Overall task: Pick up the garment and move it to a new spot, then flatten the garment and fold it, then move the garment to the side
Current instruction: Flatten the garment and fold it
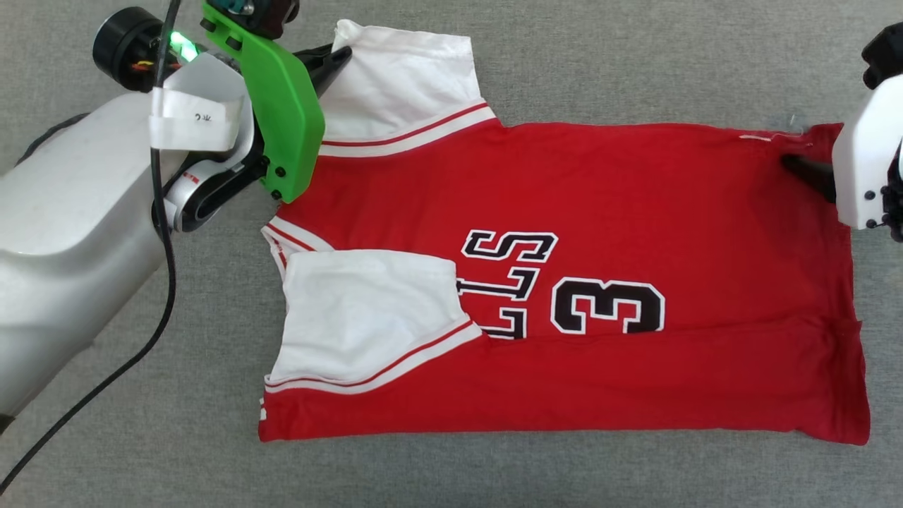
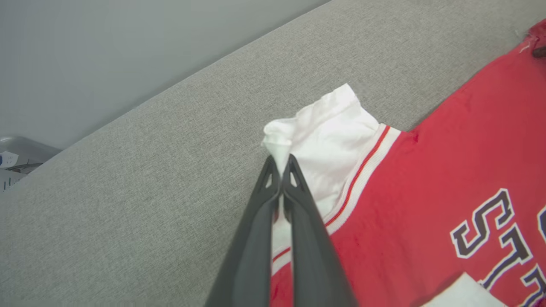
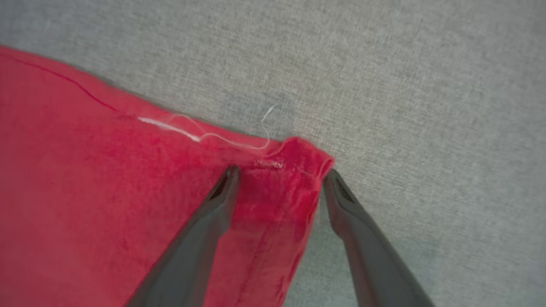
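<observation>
The garment (image 1: 600, 190), a red jersey with white sleeves and a black number 3, lies spread on the grey cloth surface, its near long side folded over. My left gripper (image 2: 280, 164) is shut on the edge of the far white sleeve (image 2: 328, 132), which bunches at the fingertips; in the head view that gripper (image 1: 338, 60) sits at the sleeve's far left corner. My right gripper (image 3: 281, 175) stands open, one finger over the red cloth and one just off its edge, straddling the far hem corner (image 3: 298, 157). In the head view one dark finger (image 1: 808, 173) hovers near that corner.
The grey fabric surface (image 1: 635, 56) runs all around the garment. A black cable (image 1: 141, 339) trails down beside my left arm. A loose white thread (image 3: 213, 136) lies along the hem. A pale wall (image 2: 106, 51) stands beyond the surface's far edge.
</observation>
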Robot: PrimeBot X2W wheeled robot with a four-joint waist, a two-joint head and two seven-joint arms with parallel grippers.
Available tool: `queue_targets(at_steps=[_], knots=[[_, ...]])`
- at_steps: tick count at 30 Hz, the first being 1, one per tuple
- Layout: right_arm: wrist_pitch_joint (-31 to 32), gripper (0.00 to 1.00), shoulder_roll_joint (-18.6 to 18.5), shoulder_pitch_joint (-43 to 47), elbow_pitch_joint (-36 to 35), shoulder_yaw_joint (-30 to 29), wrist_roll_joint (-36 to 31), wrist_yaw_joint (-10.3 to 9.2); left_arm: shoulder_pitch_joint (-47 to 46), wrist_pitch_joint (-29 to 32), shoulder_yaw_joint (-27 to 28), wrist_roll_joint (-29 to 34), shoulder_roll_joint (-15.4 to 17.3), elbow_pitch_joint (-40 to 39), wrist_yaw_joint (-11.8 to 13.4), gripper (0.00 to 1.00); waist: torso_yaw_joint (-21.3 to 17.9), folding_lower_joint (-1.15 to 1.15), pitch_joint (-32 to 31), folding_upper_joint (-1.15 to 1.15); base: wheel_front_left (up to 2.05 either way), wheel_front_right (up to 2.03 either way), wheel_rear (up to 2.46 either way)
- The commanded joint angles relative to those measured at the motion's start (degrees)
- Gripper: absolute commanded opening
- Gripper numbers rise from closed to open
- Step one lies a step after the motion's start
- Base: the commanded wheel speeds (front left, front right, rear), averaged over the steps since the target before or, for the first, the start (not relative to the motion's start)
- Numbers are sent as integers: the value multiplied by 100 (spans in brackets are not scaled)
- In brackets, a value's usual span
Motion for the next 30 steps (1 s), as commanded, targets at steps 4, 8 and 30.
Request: queue_targets(at_steps=[4, 8, 30], knots=[[-18, 100, 40, 116, 275, 537, 73, -4, 199, -111, 1, 78, 10, -2, 48, 0, 78, 0, 51, 0, 0, 0, 0], [-188, 0, 15, 152, 428, 767, 230, -4, 280, -185, 1, 49, 24, 64, 44, 0, 29, 0, -32, 0, 0, 0, 0], [-2994, 0, -566, 1343, -198, 1292, 770, -4, 2027, -853, -321, -99, 777, -913, 696, 0, -50, 0, -1563, 0, 0, 0, 0]])
